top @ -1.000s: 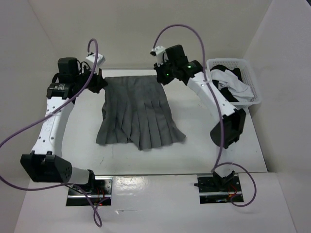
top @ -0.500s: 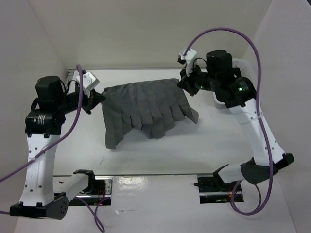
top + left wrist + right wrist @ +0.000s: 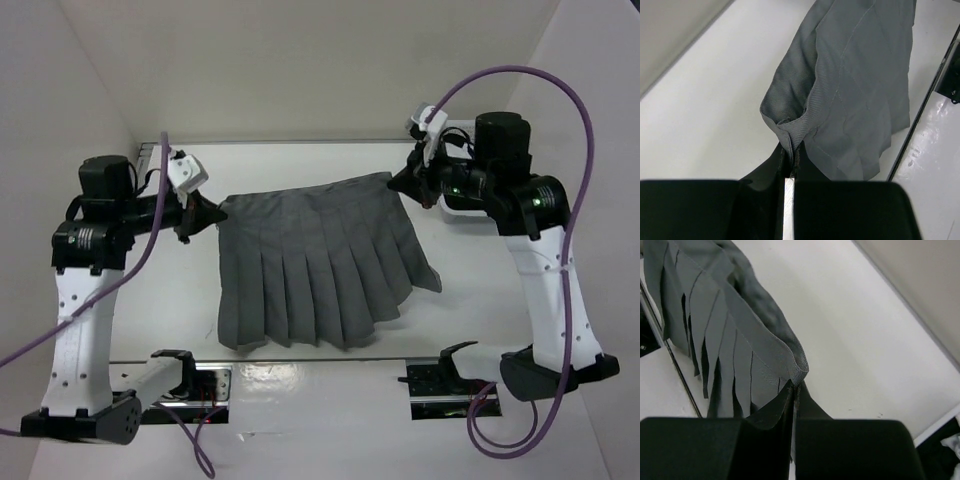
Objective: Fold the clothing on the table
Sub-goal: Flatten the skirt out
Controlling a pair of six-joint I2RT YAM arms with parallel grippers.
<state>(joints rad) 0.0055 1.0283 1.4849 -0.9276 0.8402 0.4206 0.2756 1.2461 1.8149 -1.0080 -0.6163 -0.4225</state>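
Clothing (image 3: 315,265) — 1 grey skirt — stretched between left fingers (image 3: 767,171) and right fingers (image 3: 772,410), each pinching 1 corner.

There is one grey skirt (image 3: 315,260). There is one white tabletop (image 3: 470,320).

There are two robot arms: the left arm (image 3: 80,300) and the right arm (image 3: 545,280). Each arm has one claw, so that makes two claws: the left claw (image 3: 213,213) and the right claw (image 3: 395,182).

There are two purple cables: the left cable (image 3: 158,235) and the right cable (image 3: 520,72).

There are two metal plates at the near edge: the left plate (image 3: 195,385) and the right plate (image 3: 435,385).
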